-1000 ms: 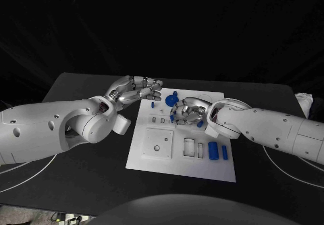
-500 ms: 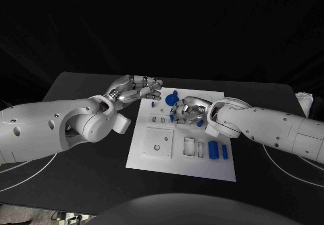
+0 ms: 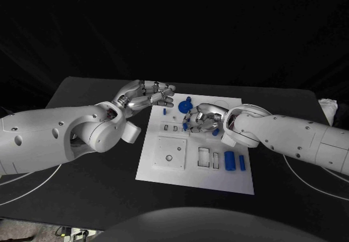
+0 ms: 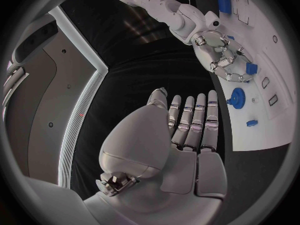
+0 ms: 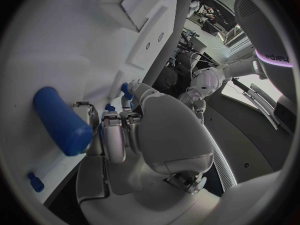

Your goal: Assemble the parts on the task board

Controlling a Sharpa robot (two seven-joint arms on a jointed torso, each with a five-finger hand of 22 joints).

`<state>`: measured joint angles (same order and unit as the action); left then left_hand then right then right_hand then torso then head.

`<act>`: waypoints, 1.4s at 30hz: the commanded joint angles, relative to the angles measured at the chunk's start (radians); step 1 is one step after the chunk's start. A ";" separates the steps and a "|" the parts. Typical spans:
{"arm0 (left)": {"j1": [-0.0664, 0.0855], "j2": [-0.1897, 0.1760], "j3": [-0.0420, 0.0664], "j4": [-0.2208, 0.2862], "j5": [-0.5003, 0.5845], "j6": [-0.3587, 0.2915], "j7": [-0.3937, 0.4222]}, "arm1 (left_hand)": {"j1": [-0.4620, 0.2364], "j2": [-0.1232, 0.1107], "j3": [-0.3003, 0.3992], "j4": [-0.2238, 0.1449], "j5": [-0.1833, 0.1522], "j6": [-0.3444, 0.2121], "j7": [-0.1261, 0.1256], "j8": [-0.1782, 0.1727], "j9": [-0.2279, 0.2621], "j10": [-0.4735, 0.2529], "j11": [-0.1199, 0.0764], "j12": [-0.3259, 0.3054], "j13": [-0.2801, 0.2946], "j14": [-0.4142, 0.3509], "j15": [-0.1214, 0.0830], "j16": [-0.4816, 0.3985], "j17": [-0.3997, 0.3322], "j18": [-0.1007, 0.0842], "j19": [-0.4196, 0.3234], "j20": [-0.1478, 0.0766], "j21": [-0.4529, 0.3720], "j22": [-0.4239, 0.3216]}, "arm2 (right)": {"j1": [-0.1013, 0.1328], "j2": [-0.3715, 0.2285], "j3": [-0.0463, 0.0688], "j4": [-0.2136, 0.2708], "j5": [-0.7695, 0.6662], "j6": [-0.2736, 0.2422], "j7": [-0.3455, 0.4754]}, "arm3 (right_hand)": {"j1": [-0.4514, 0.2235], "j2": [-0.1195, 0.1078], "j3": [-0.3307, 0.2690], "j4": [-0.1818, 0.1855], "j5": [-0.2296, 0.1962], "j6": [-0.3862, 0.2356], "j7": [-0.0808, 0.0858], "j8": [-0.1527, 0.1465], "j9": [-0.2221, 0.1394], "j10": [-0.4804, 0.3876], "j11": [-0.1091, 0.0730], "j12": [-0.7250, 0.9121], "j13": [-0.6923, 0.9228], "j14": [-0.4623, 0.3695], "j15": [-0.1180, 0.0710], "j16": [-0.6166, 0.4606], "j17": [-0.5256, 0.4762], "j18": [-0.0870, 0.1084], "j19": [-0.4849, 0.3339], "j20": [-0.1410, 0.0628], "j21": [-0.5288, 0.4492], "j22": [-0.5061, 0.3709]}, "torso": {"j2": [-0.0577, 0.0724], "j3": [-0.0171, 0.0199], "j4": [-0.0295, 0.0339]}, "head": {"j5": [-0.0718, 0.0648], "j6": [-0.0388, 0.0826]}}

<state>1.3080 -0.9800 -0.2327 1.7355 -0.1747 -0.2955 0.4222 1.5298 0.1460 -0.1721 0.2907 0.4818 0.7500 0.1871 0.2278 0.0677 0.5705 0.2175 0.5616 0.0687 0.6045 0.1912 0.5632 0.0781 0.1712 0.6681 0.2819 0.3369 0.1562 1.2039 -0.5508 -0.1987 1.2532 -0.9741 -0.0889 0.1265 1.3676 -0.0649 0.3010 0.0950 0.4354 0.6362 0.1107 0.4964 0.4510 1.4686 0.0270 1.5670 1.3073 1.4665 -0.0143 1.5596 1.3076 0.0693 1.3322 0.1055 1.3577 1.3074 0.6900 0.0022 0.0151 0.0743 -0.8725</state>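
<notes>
While black table (image 3: 87,196) bears task board (image 3: 192,176) | left robot hand (image 3: 146,95) released | right robot hand (image 3: 202,120) unclear

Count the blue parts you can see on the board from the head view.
At least 5: a gear and small piece at the far end, two upright pieces nearer, one beside the right hand, which may hide others.

One task board (image 3: 190,174), two hands (image 3: 146,95) (image 3: 202,119).

Blue parts (image 3: 230,162) on white task board (image 3: 190,176)
</notes>
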 commanded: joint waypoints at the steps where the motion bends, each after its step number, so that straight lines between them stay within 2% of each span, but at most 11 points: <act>1: 0.000 0.002 0.001 0.001 0.002 0.014 0.001 | -0.004 0.011 0.000 0.003 0.004 0.002 0.007 0.004 -0.001 -0.003 0.007 0.006 -0.001 -0.001 0.007 0.007 -0.002 -0.014 0.009 -0.001 0.001 0.000 | -0.006 0.001 -0.004 -0.003 -0.019 0.030 -0.005 | -0.006 -0.007 -0.004 -0.011 -0.028 -0.007 -0.005 -0.010 -0.003 0.102 0.004 0.004 0.264 0.075 0.008 -0.006 0.239 -0.007 -0.011 0.001 -0.007 0.179 | 0.000 0.0000 0.0002 | -0.002 0.000; 6: 0.000 0.002 0.001 0.001 0.002 0.014 -0.001 | -0.004 0.011 0.000 0.003 0.004 0.002 0.007 0.004 -0.001 -0.003 0.007 0.006 -0.001 -0.002 0.007 0.007 -0.002 -0.014 0.009 -0.001 0.001 0.000 | -0.006 0.000 -0.004 -0.004 -0.022 0.031 -0.004 | -0.009 -0.004 -0.023 -0.017 -0.121 -0.021 -0.008 -0.026 -0.006 0.102 0.004 0.004 0.264 0.069 0.008 -0.009 0.235 -0.005 -0.017 0.002 -0.015 0.177 | 0.000 0.0001 0.0001 | -0.002 0.000; 16: 0.000 0.003 0.001 0.000 0.002 0.014 -0.005 | -0.006 0.012 -0.001 0.003 0.003 0.002 0.008 0.005 -0.001 -0.003 0.007 0.006 -0.002 -0.003 0.008 0.007 -0.002 -0.015 0.009 -0.001 0.001 0.000 | -0.006 0.002 -0.004 -0.004 -0.030 0.026 0.000 | -0.010 -0.002 -0.044 -0.022 -0.179 -0.054 -0.013 -0.049 -0.012 0.102 0.002 0.004 0.264 0.064 0.008 -0.013 0.230 -0.003 -0.026 0.002 -0.026 0.174 | 0.000 0.0000 0.0007 | -0.001 0.000; 23: 0.000 0.002 0.001 0.000 0.003 0.014 -0.008 | -0.007 0.013 -0.001 0.003 0.003 0.002 0.009 0.005 -0.001 -0.003 0.008 0.006 -0.002 -0.003 0.008 0.008 -0.003 -0.015 0.009 -0.001 0.001 0.000 | -0.006 0.003 -0.004 -0.004 -0.035 0.020 0.006 | -0.010 0.002 -0.069 -0.024 -0.228 -0.112 -0.020 -0.094 -0.038 0.102 -0.002 0.004 0.264 0.059 0.005 -0.015 0.227 -0.002 -0.030 0.001 -0.034 0.173 | 0.000 0.0001 0.0004 | 0.000 0.000; 31: 0.000 0.000 0.001 0.000 0.005 0.010 -0.006 | -0.007 0.013 -0.001 0.003 0.003 0.002 0.009 0.005 -0.001 -0.003 0.008 0.006 -0.002 -0.003 0.008 0.008 -0.003 -0.015 0.009 -0.001 0.001 0.000 | -0.004 -0.003 -0.004 -0.008 -0.030 -0.056 0.074 | -0.063 -0.001 -0.151 0.019 -0.362 -0.187 -0.084 -0.168 -0.103 0.051 -0.002 -0.023 0.229 0.018 0.006 -0.039 0.195 0.010 -0.081 0.000 -0.089 0.156 | 0.000 0.0002 0.0003 | 0.000 0.000; 34: 0.000 -0.002 0.001 0.000 0.009 0.008 -0.005 | -0.009 0.014 -0.002 0.003 0.002 0.002 0.009 0.005 -0.001 -0.003 0.008 0.006 -0.002 -0.004 0.008 0.008 -0.003 -0.015 0.009 -0.001 0.001 0.000 | 0.001 -0.006 -0.003 -0.010 -0.006 -0.081 0.112 | -0.112 -0.010 -0.194 0.064 -0.386 -0.199 -0.116 -0.186 -0.121 -0.058 0.009 -0.085 0.157 -0.058 0.019 -0.085 0.142 0.028 -0.174 0.006 -0.178 0.128 | 0.000 0.0002 0.0005 | -0.001 0.000; 36: 0.000 -0.003 0.001 0.000 0.010 0.006 -0.004 | -0.009 0.014 -0.002 0.003 0.002 0.002 0.009 0.005 -0.001 -0.003 0.008 0.006 -0.002 -0.004 0.008 0.008 -0.003 -0.015 0.009 -0.001 0.001 0.000 | 0.008 -0.008 -0.003 -0.012 0.022 -0.091 0.139 | -0.149 -0.013 -0.233 0.102 -0.385 -0.198 -0.126 -0.197 -0.132 -0.204 0.022 -0.177 0.066 -0.167 0.032 -0.152 0.073 0.048 -0.302 0.014 -0.298 0.090 | 0.000 0.0003 0.0004 | 0.000 0.000; 38: 0.000 -0.005 0.001 0.001 0.011 0.004 -0.004 | -0.009 0.014 -0.002 0.003 0.002 0.002 0.009 0.005 -0.001 -0.003 0.008 0.006 -0.002 -0.004 0.008 0.008 -0.003 -0.015 0.009 -0.001 0.001 0.000 | 0.015 -0.010 -0.003 -0.015 0.051 -0.093 0.164 | -0.166 -0.019 -0.274 0.132 -0.388 -0.193 -0.120 -0.208 -0.142 -0.376 0.040 -0.295 -0.042 -0.320 0.047 -0.253 -0.020 0.070 -0.470 0.027 -0.462 0.035 | 0.000 0.0005 0.0001 | 0.000 0.000; 40: 0.000 -0.006 0.001 0.001 0.012 0.003 -0.003 | -0.009 0.014 -0.002 0.003 0.002 0.002 0.009 0.005 -0.001 -0.003 0.008 0.006 -0.002 -0.004 0.008 0.008 -0.003 -0.015 0.009 -0.001 0.001 0.000 | 0.020 -0.012 -0.003 -0.016 0.075 -0.092 0.188 | -0.173 -0.026 -0.332 0.174 -0.387 -0.193 -0.113 -0.226 -0.156 -0.640 0.069 -0.505 -0.220 -0.560 0.075 -0.429 -0.163 0.082 -0.637 0.048 -0.642 -0.032 | 0.000 0.0002 -0.0002 | 0.000 0.000; 41: 0.000 -0.006 0.001 0.001 0.012 0.002 -0.003 | -0.009 0.014 -0.002 0.003 0.002 0.002 0.009 0.005 -0.001 -0.003 0.008 0.006 -0.002 -0.004 0.008 0.008 -0.003 -0.015 0.009 -0.001 0.001 0.000 | 0.023 -0.014 -0.003 -0.016 0.084 -0.090 0.199 | -0.170 -0.035 -0.357 0.190 -0.387 -0.195 -0.113 -0.233 -0.162 -0.724 0.081 -0.585 -0.283 -0.657 0.086 -0.508 -0.224 0.079 -0.654 0.056 -0.672 -0.047 | 0.000 0.0002 -0.0002 | 0.000 0.000; 42: 0.000 -0.007 0.001 0.001 0.012 0.002 -0.003 | -0.009 0.014 -0.002 0.003 0.002 0.002 0.009 0.005 -0.001 -0.003 0.008 0.006 -0.002 -0.004 0.008 0.008 -0.003 -0.015 0.009 -0.001 0.001 0.000 | 0.025 -0.016 -0.003 -0.016 0.095 -0.087 0.211 | -0.180 -0.050 -0.384 0.200 -0.388 -0.199 -0.114 -0.240 -0.167 -0.734 0.087 -0.607 -0.296 -0.727 0.093 -0.567 -0.270 0.077 -0.664 0.061 -0.691 -0.058 | 0.000 0.0002 -0.0002 | 0.000 0.000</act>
<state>1.3078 -0.9876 -0.2327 1.7344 -0.1705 -0.2969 0.4111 1.5219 0.1540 -0.1721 0.2907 0.4818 0.7500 0.1871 0.2278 0.0677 0.5666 0.2212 0.5616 0.0680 0.6009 0.1948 0.5669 0.0765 0.1711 0.6681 0.2819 0.3369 0.1562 1.2284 -0.5656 -0.2018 1.2374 -0.9385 -0.1600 0.2567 1.1836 -0.1047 -0.0743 0.2885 0.0522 0.4414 -0.0055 0.2595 0.2856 0.7556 0.1105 0.9801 1.0269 0.7779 0.0754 1.0216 1.0615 0.1317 0.6767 0.1640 0.6783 1.2538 0.6901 0.0023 0.0151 0.0743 -0.8728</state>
